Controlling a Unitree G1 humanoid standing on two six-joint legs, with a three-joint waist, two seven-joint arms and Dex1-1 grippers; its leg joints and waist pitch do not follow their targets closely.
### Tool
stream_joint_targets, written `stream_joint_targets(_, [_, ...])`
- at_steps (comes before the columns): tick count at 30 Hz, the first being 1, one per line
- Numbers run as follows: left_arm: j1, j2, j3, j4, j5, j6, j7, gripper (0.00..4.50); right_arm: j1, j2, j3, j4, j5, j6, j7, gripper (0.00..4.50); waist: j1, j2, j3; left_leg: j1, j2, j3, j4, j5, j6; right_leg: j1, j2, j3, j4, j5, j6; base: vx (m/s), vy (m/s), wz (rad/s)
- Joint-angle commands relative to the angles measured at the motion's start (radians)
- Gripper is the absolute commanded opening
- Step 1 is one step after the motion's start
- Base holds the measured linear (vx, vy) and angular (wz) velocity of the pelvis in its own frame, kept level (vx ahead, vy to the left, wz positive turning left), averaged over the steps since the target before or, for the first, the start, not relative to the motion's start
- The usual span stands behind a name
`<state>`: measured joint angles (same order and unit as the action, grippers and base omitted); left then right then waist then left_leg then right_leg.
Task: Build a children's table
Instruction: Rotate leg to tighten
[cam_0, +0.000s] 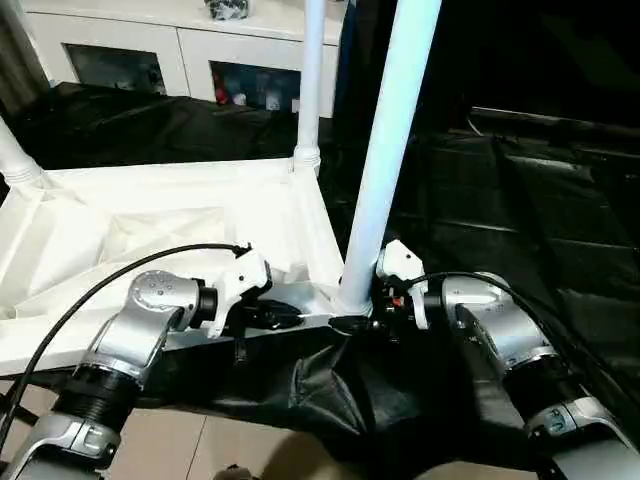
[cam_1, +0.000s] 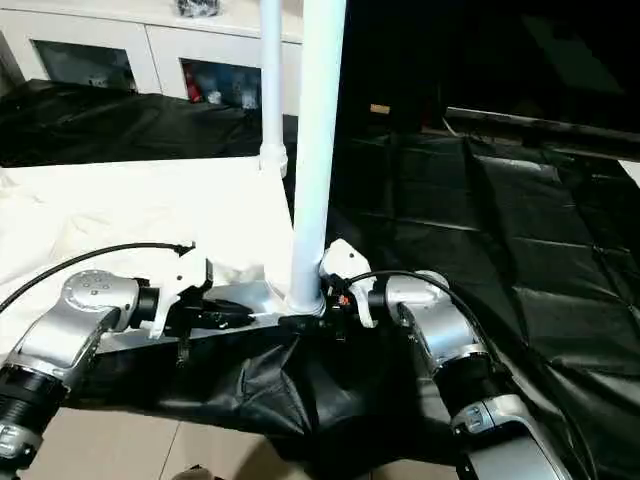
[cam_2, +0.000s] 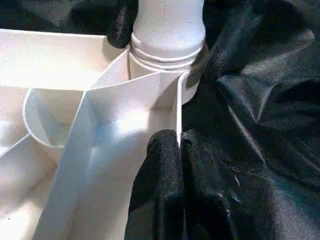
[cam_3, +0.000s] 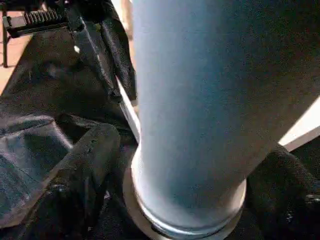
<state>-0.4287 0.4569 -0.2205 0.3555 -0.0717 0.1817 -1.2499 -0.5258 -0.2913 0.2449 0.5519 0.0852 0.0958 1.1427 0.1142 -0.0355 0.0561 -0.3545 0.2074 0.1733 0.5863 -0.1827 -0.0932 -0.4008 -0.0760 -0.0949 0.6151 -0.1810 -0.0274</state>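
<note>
The children's table lies upside down, its white ribbed top (cam_0: 150, 230) on a black sheet. Three white legs stand in corner sockets: the near right leg (cam_0: 395, 150), a far leg (cam_0: 312, 80) and a leg at the left edge (cam_0: 15, 155). My left gripper (cam_0: 290, 316) is shut on the top's thin rim wall (cam_2: 178, 115), just short of the near right socket. My right gripper (cam_3: 187, 180) straddles the base of the near right leg (cam_3: 200, 100). One of its fingers (cam_3: 90, 160) stands a little off the tube, and the other sits against the far side.
A white cabinet with glass doors (cam_0: 150, 60) stands behind the table. The crumpled black sheet (cam_0: 520, 200) covers the work table to the right and hangs under the near corner. Tan floor (cam_0: 180, 440) shows near my left arm, and a black cable (cam_0: 90, 295) loops over that forearm.
</note>
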Motion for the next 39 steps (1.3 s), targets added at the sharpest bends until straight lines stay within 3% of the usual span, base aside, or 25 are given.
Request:
stream_joint_targets(1, [-0.004, -0.023, -0.017, -0.058, -0.055, -0.009, -0.041, 0.0, -0.003, 0.0, 0.012, -0.025, 0.006, 0.005, 0.012, 3.38, -0.002, 0.004, -0.065, 0.005, 0.032, -0.005, -0.07, -0.185, 0.035, 0.052, -0.075, 0.06, -0.071, -0.233, -0.184, 0.0, 0.0, 0.0])
stream_joint_targets(10, [-0.006, -0.019, -0.022, -0.056, -0.054, -0.004, -0.05, 0.0, 0.004, 0.001, 0.012, -0.038, 0.008, 0.015, 0.015, 2.72, -0.001, 0.006, -0.066, 0.005, 0.031, -0.005, -0.07, -0.19, 0.031, 0.053, -0.074, 0.06, -0.072, -0.232, -0.184, 0.0, 0.0, 0.0])
stream_joint_targets(18, [-0.007, -0.03, -0.017, -0.053, -0.053, 0.006, -0.031, 0.0, 0.021, 0.02, 0.011, -0.047, 0.012, 0.021, -0.008, 2.65, -0.002, 0.01, -0.066, 0.006, 0.031, -0.005, -0.07, -0.197, 0.028, 0.053, -0.073, 0.059, -0.072, -0.225, -0.189, 0.0, 0.0, 0.0])
stream_joint_targets(23, [-0.042, -0.087, -0.008, 0.001, -0.004, 0.006, 0.104, 0.0, 0.004, 0.092, -0.021, 0.014, -0.013, 0.029, -0.176, 2.65, -0.006, 0.008, -0.064, 0.008, 0.029, -0.006, -0.072, -0.214, 0.011, 0.051, -0.076, 0.06, -0.078, -0.276, -0.175, 0.0, 0.0, 0.0])
stream_joint_targets(28, [-0.135, -0.212, 0.003, 0.108, 0.073, 0.046, 0.361, 0.0, -0.065, 0.239, -0.099, 0.163, -0.04, 0.048, -0.531, 2.65, -0.015, 0.006, -0.064, 0.012, 0.027, -0.008, -0.073, -0.216, -0.019, 0.047, -0.078, 0.06, -0.085, -0.33, -0.154, 0.0, 0.0, 0.0])
stream_joint_targets(33, [-0.194, -0.305, -0.003, 0.166, 0.097, 0.071, 0.484, 0.0, -0.123, 0.334, -0.126, 0.258, -0.052, 0.04, -0.722, 2.65, -0.014, 0.007, -0.072, 0.008, 0.025, -0.006, -0.069, -0.163, -0.008, 0.052, -0.075, 0.061, -0.071, -0.208, -0.167, 0.0, 0.0, 0.0])
stream_joint_targets(34, [-0.195, -0.306, -0.004, 0.167, 0.099, 0.07, 0.485, 0.0, -0.123, 0.336, -0.126, 0.259, -0.052, 0.039, -0.722, 3.0, -0.013, 0.009, -0.072, 0.005, 0.026, -0.006, -0.069, -0.149, -0.001, 0.053, -0.074, 0.061, -0.067, -0.17, -0.173, 0.0, 0.0, 0.0])
stream_joint_targets(36, [-0.202, -0.317, -0.007, 0.18, 0.112, 0.058, 0.495, 0.0, -0.129, 0.352, -0.133, 0.267, -0.055, 0.025, -0.715, 3.21, -0.011, 0.007, -0.074, 0.004, 0.026, -0.005, -0.067, -0.131, 0.01, 0.056, -0.074, 0.06, -0.062, -0.118, -0.183, 0.0, 0.0, 0.0])
stream_joint_targets(39, [-0.192, -0.311, -0.013, 0.169, 0.11, 0.039, 0.462, 0.0, -0.131, 0.355, -0.157, 0.263, -0.031, 0.017, -0.669, 3.43, -0.01, 0.008, -0.071, 0.004, 0.026, -0.004, -0.069, -0.148, 0.019, 0.056, -0.076, 0.061, -0.066, -0.135, -0.187, 0.0, 0.0, 0.0])
